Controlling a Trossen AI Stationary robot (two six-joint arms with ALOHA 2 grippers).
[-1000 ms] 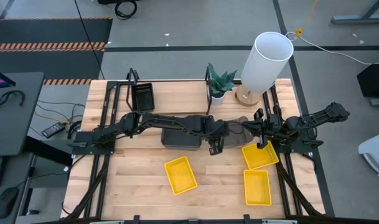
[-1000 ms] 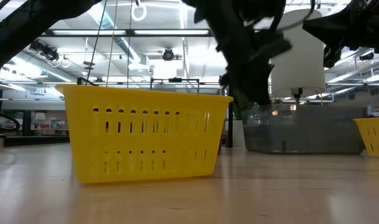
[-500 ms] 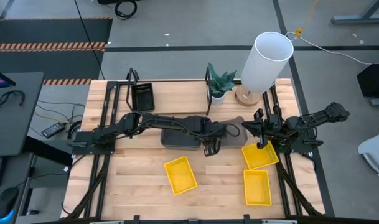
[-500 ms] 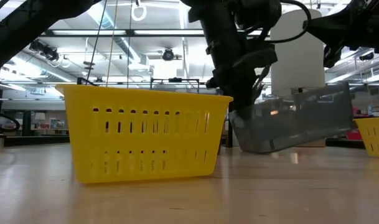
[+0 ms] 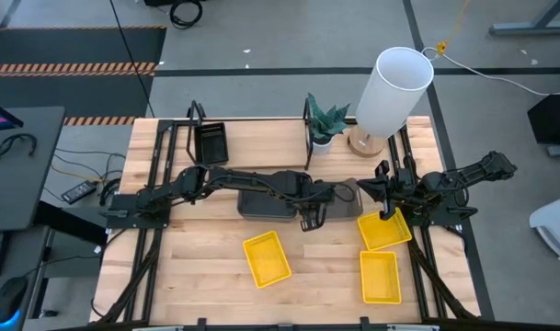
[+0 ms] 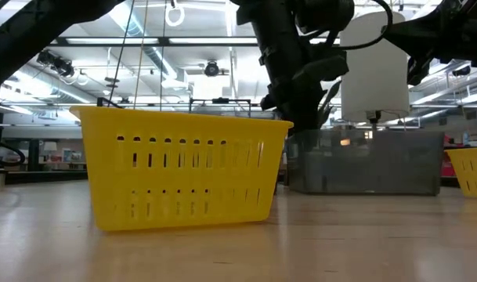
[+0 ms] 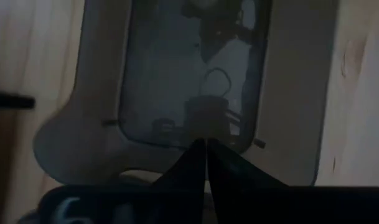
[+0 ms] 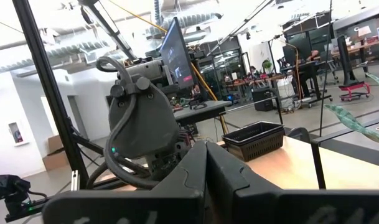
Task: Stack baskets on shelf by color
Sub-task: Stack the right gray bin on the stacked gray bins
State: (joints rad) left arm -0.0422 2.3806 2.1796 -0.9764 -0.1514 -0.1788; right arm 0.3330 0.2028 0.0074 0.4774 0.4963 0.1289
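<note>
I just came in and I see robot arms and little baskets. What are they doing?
The robot is sorting baskets by color. The left gripper is over the dark grey baskets in the middle of the table, fingers closed. The grey basket sits flat on the table. The right gripper waits above one yellow basket. Two more yellow ones lie near the front, and black baskets sit on the shelf.

A grey basket (image 5: 261, 203) sat directly beneath the left gripper (image 5: 308, 222); bare tabletop (image 5: 206, 253) lay open just before it, beside a yellow basket (image 5: 267, 257).
</note>
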